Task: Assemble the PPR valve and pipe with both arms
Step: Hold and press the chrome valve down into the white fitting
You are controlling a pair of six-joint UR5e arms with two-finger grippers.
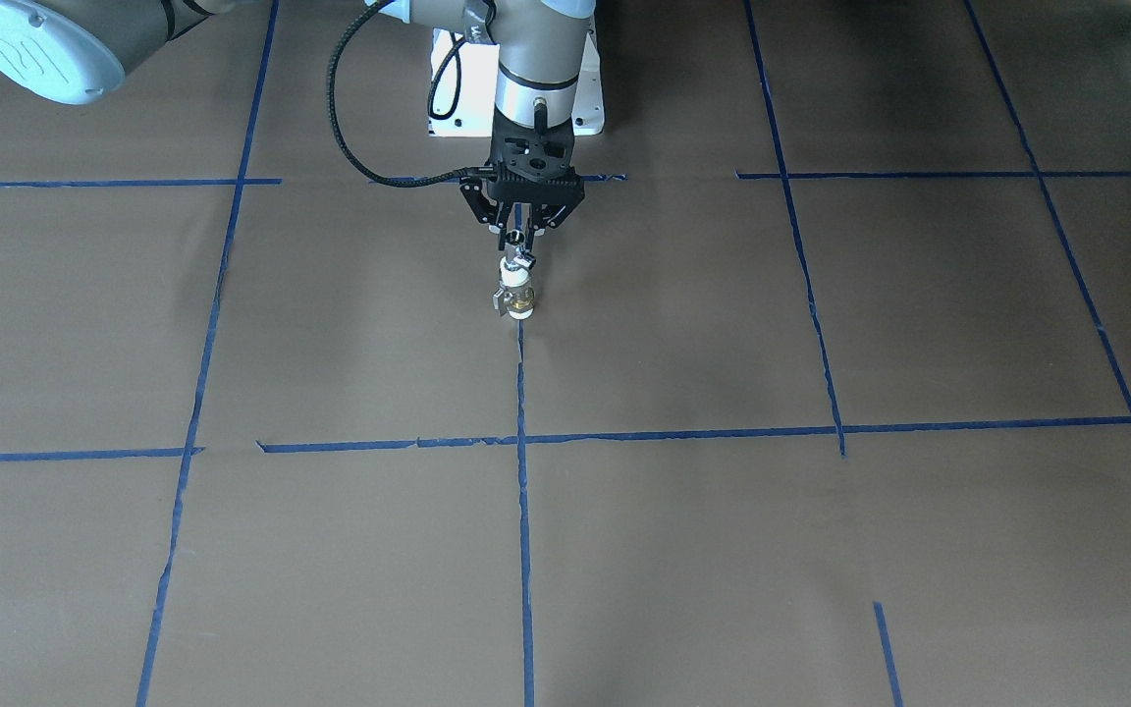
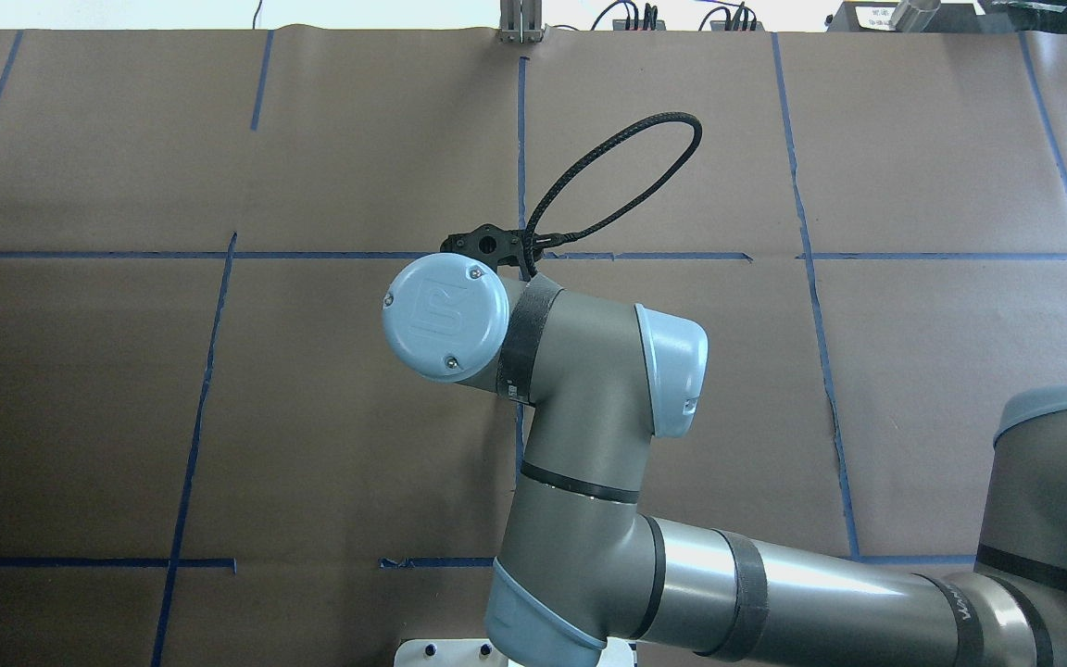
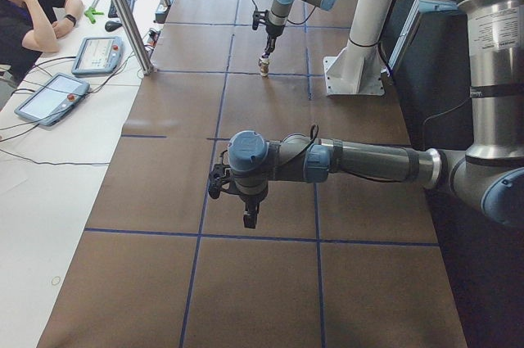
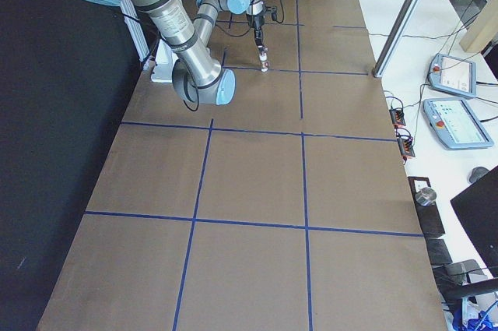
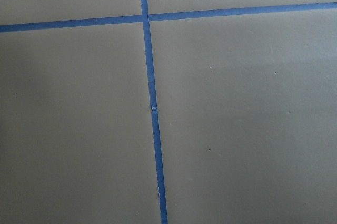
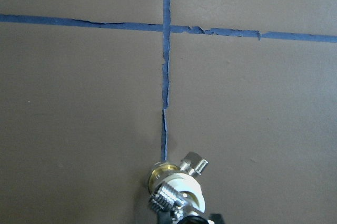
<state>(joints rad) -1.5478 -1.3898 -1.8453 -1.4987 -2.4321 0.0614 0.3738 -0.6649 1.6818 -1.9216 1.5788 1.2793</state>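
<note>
The PPR valve (image 1: 518, 295) stands upright on the brown table on a blue tape line, with a white ring, a brass body and a small chrome side stub. It also shows in the right wrist view (image 6: 168, 174) and both side views (image 3: 264, 65) (image 4: 264, 65). A chrome piece, apparently the pipe (image 1: 517, 245), sits on top of the valve, and its knurled end (image 6: 166, 200) shows in the right wrist view. My right gripper (image 1: 519, 236) points straight down with its fingers shut on that top piece. My left gripper (image 3: 250, 219) hangs over bare table, far from the valve; I cannot tell whether it is open.
The white pedestal base (image 1: 448, 103) stands just behind the valve. My right arm's elbow (image 2: 445, 315) hides the valve from overhead. An operator (image 3: 24, 12) sits at a side table with tablets (image 3: 53, 96). A metal post (image 3: 123, 12) stands at the table's edge.
</note>
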